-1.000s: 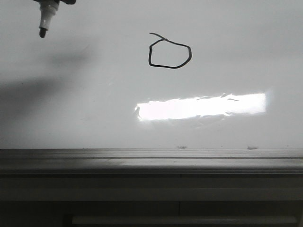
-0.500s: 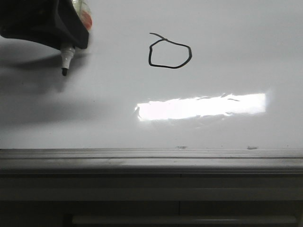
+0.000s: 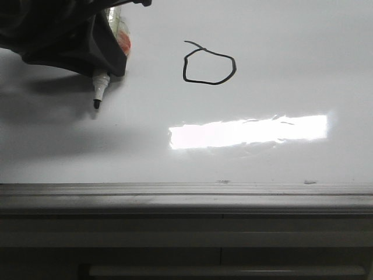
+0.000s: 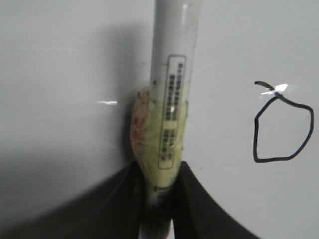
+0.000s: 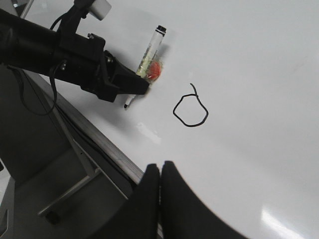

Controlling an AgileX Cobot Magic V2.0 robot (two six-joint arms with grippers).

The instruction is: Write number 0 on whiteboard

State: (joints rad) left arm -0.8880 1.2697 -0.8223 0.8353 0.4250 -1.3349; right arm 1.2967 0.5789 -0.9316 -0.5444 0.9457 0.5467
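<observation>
Number 0 [image 3: 209,66], a closed, angular black loop with a short tail, sits finished on the glossy whiteboard [image 3: 280,35] above a bright glare strip. Writing looks done; next comes withdrawing the marker [image 3: 99,93]. The left claw [image 3: 96,55] grips it, tip pointing down left of the loop, while the right claw [image 5: 159,181] is closed and empty.

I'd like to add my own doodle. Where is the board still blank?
The whiteboard is bare right of the number 0, and below it down to the grey rail. The upper left is crowded: the left claw holds the marker there.
</observation>
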